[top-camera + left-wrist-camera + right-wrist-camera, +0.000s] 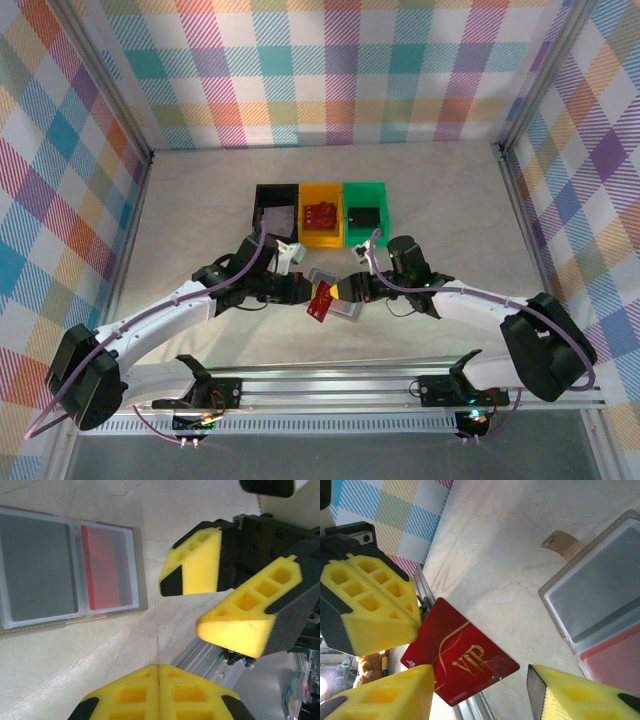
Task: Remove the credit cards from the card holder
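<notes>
The grey card holder (pixel 344 306) lies open on the table between the two arms. One pocket holds a grey card (pixel 40 565), the other a red card (pixel 105 567). My left gripper (pixel 158 666) is shut on another red credit card with gold "VIP" lettering (pixel 460 657). That card hangs above the table and shows edge-on (pixel 157 630) in the left wrist view. My right gripper (pixel 480 695) faces it with jaws apart. The VIP card sits in the gap between them, clear of the right finger (pixel 585 697).
Black (pixel 276 212), yellow (pixel 322 215) and green (pixel 367 212) bins stand in a row behind the holder. The metal rail (pixel 330 385) runs along the near table edge, just below the held card. A tan strap tab (pixel 560 544) sticks out from the holder.
</notes>
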You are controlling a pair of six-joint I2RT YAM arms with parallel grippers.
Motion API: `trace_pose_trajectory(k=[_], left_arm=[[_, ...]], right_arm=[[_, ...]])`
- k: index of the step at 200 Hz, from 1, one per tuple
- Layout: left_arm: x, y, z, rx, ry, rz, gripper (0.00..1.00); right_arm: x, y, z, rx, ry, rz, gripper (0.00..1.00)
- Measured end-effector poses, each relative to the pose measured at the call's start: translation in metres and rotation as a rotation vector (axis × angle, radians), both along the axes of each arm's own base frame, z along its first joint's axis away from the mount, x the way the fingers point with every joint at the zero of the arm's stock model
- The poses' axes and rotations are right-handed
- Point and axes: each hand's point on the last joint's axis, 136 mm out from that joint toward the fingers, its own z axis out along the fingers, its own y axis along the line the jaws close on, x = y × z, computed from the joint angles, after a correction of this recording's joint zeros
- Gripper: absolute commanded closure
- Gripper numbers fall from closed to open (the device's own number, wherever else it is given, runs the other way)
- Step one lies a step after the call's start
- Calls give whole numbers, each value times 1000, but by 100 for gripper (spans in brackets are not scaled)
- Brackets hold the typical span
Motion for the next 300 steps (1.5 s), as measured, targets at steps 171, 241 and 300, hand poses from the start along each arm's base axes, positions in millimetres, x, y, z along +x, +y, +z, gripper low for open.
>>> trace_pose_trajectory(k=[171, 241, 300], left_arm=[[0, -5, 23, -120, -12, -3, 100], [0, -6, 23, -137, -12, 4, 100], [1, -5, 22, -145, -13, 14, 100]], right_arm=[[-23, 15, 10, 81, -40, 117, 63], [-28, 11, 15, 107, -56, 110, 71], [-29, 8, 30, 135, -98, 94, 78]])
